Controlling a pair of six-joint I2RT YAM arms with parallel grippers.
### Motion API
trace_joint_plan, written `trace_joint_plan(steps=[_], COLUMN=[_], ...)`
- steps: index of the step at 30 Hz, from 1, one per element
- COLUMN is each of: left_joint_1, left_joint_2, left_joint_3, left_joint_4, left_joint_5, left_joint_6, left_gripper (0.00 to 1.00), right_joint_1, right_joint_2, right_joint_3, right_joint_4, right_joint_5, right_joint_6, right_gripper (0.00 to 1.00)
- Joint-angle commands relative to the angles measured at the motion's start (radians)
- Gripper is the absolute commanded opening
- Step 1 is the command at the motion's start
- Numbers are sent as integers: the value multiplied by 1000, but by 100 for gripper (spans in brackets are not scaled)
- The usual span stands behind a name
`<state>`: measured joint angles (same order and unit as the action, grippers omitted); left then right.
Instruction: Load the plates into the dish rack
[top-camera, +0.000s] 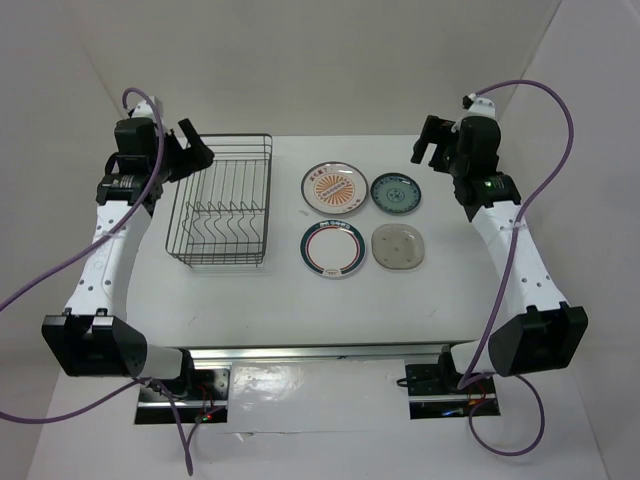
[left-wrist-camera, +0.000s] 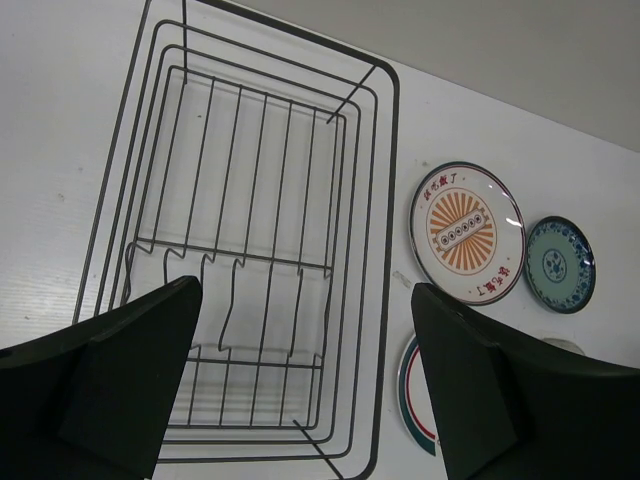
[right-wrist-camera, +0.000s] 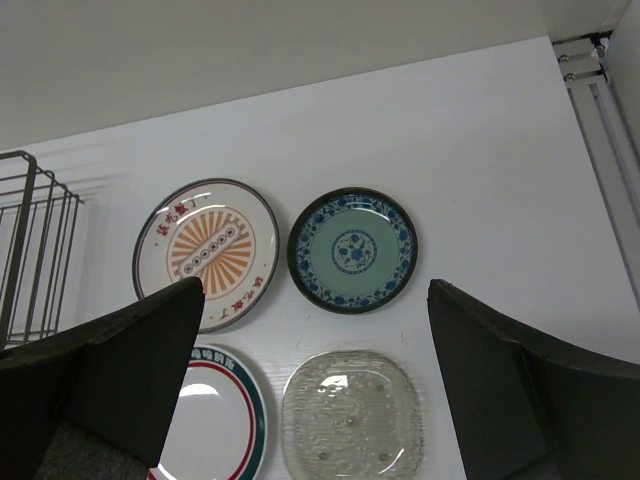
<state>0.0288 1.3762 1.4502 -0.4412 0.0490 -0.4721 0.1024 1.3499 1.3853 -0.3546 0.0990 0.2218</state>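
Left end effector (left-wrist-camera: 305, 290): fingers apart, holding nothing, raised above the tabletop (top-camera: 300, 300). The dish rack (left-wrist-camera: 390, 200) lies directly beneath it.

Right end effector (right-wrist-camera: 315, 290): fingers apart, holding nothing. Below it, four plates lie flat on the tabletop in a two-by-two group. The sunburst plate (right-wrist-camera: 207, 250) and teal plate (right-wrist-camera: 352, 250) are on the far side. The red-and-green-rimmed plate (right-wrist-camera: 225, 420) and translucent grey plate (right-wrist-camera: 352, 425) are on the near side. The group sits beside the rack, not touching it.
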Motion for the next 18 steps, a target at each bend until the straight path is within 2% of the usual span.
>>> trace_joint_plan(steps=[1, 10, 13, 18], left_joint_1=[5, 5, 5, 5], left_joint_2=[-43, -52, -52, -52], left_joint_3=[-8, -8, -8, -19], left_joint_4=[27, 27, 27, 36], left_joint_5=[-9, -9, 0, 20], left_joint_6=[4, 4, 4, 4], left_gripper=[100, 100, 100, 100], right_joint_1=[6, 6, 16, 25], right_joint_2=[0, 17, 28, 28], right_joint_3=[24, -46, -164, -291], right_joint_4=[25, 72, 199, 357], right_joint_5=[25, -68, -195, -209], right_joint_6=[10, 88, 181, 249], right_gripper=[100, 100, 100, 100])
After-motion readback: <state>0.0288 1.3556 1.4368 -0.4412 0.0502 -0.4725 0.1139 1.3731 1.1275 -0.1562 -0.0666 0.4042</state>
